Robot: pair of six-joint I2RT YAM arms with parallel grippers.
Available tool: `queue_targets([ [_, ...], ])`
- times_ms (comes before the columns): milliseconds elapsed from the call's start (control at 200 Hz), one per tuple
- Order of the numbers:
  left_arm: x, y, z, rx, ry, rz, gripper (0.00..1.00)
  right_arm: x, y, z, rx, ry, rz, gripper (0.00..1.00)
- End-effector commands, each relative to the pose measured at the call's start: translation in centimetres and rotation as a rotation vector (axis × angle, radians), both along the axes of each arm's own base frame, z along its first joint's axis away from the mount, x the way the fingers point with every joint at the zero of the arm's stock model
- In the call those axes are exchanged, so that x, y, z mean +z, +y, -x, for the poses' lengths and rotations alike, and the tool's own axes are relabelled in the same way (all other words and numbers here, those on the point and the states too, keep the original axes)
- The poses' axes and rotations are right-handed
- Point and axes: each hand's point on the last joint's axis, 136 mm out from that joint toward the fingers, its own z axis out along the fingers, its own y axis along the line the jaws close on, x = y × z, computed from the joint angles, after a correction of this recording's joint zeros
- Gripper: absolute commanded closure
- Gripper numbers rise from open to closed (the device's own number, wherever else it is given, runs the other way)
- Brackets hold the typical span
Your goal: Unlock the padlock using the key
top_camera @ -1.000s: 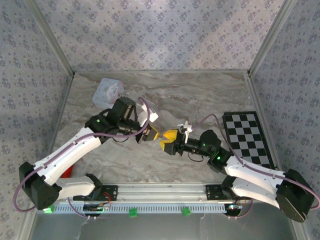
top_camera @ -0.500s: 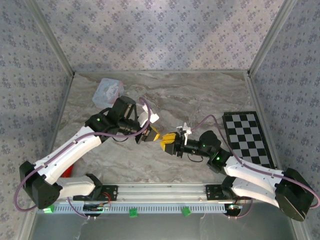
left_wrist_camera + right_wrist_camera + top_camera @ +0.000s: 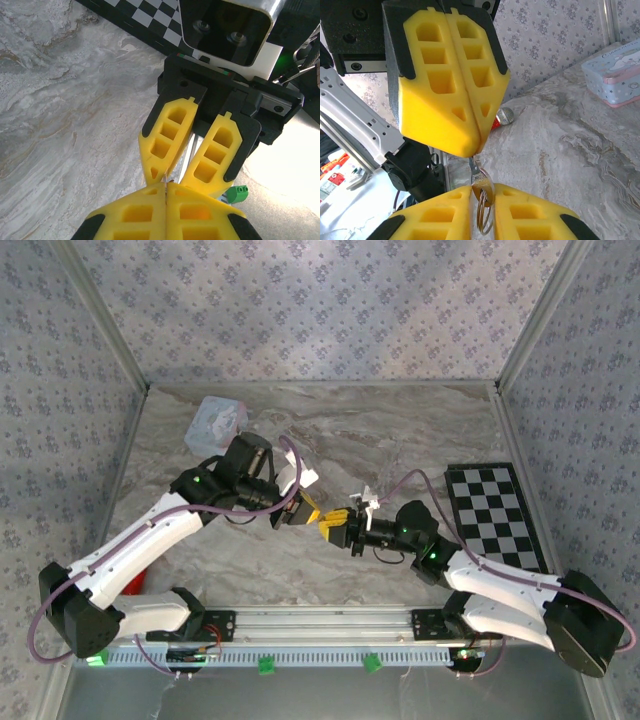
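- Key [image 3: 481,190] sits above the table [image 3: 420,430], well to the left of the checkered board [image 3: 497,515], bridged between the two claws.
- Left gripper [image 3: 308,510], the claw farther from the board, is clenched flush with the blade tip pinched in its seam.
- Right gripper [image 3: 330,527], nearer the board, is closing around the key's bow; the key ring [image 3: 482,217] dangles below its pads.
- The step looks like a handover or regrip, so one claw should release only once the other's pinch is firm.
- Pull apart along the blade's line; a sideways tug could twist the key.
- Leave enough blade exposed to enter the padlock.
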Motion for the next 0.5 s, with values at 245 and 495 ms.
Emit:
queue_targets([
  [245, 1.50, -0.47, 0.36, -0.044, -0.028, 0.035, 1.00, 2.17, 0.13, 0.24, 0.021, -0.031, -0.077, 0.70],
  [495, 1.62, -0.49, 0.56, -0.052, -0.026, 0.042, 1.00, 1.73, 0.25, 0.13, 0.021, -0.021, -0.066, 0.84],
])
